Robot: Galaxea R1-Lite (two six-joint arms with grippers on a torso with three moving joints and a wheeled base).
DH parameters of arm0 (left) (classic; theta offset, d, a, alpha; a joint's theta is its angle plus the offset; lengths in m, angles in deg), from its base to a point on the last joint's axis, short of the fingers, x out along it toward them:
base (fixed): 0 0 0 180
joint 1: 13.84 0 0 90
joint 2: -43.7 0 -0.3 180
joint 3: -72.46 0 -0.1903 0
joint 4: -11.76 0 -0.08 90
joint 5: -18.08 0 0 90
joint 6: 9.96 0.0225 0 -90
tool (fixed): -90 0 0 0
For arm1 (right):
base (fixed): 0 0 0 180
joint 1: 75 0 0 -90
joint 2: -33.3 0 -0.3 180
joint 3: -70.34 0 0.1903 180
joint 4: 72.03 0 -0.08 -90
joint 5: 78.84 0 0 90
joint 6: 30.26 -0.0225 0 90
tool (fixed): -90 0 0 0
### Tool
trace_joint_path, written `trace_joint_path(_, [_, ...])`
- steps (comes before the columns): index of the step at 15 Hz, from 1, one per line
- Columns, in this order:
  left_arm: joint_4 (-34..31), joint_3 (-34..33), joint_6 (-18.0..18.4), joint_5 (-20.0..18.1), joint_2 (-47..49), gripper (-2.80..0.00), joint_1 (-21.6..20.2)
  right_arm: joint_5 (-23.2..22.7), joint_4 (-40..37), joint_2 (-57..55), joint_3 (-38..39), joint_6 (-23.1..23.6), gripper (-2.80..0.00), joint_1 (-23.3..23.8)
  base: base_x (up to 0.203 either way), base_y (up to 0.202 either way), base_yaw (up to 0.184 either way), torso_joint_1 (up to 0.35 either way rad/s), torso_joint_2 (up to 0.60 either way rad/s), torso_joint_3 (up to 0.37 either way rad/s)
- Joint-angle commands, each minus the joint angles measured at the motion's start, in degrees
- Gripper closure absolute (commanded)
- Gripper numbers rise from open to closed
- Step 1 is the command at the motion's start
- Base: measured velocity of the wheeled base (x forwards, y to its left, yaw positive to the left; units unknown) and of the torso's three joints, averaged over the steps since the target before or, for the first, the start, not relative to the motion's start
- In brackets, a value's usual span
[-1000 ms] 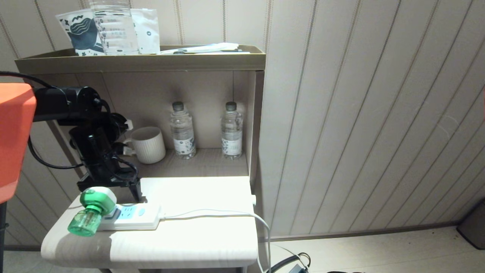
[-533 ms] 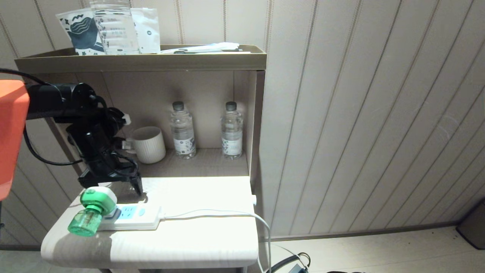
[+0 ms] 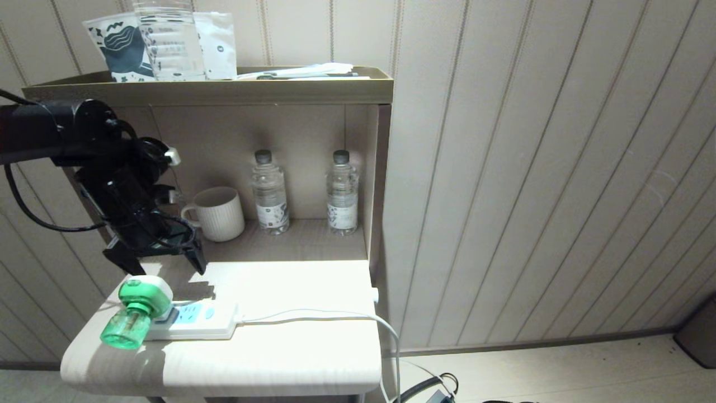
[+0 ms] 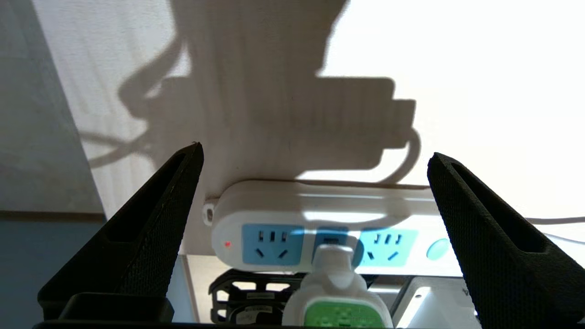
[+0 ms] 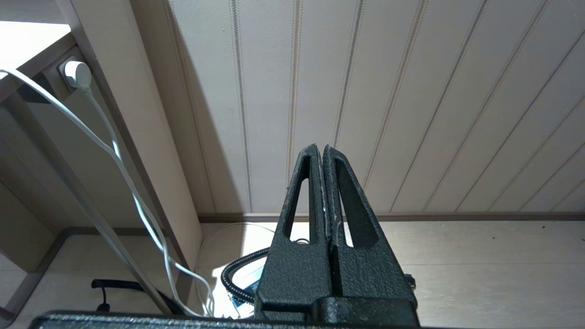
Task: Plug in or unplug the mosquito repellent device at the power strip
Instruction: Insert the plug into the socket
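The mosquito repellent device (image 3: 134,312), white and green with a translucent green bottle, sits plugged into the middle socket of the white power strip (image 3: 198,321) on the pale table (image 3: 279,358). My left gripper (image 3: 159,263) hangs open just above and behind the device, touching nothing. In the left wrist view the device (image 4: 336,297) shows low between the wide-spread fingers (image 4: 155,214), with the power strip (image 4: 283,228) beyond it and a red light lit at its end. My right gripper (image 5: 322,151) is shut and empty, parked well above the floor, out of the head view.
A ribbed cup (image 3: 218,214) and two water bottles (image 3: 269,191) (image 3: 342,191) stand in the shelf niche behind the table. The strip's white cord (image 3: 335,316) runs right to a wall plug (image 3: 373,294). Packets and a clear bottle (image 3: 168,39) rest on the top shelf.
My left gripper has lifted up and drawn back to the left, away from the device, staying open. The device and strip have not moved.
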Motion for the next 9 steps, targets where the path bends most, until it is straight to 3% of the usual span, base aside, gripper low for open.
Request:
trace_joint_path(1, [-0.40, -0.01, -0.08, -0.01, -2.52, -2.80, 0.01, 0.00, -0.01, -0.02, -0.01, 0.02, 0.00, -0.02, 0.000, 0.000, 0.000, 0.000, 0.00, 0.000])
trace_joint_path(7, [-4.84, -0.04, -0.84, -0.01, -7.08, -2.80, 0.06, 0.00, -0.01, -0.02, -0.01, 0.02, 0.00, -0.02, 0.000, 0.000, 0.000, 0.000, 0.00, 0.000])
trace_joint_path(9, [-8.55, -0.47, -0.91, -1.87, -7.89, -2.80, 0.24, 0.00, -0.01, -0.02, -0.01, 0.02, 0.00, -0.02, 0.000, 0.000, 0.000, 0.000, 0.00, 0.000])
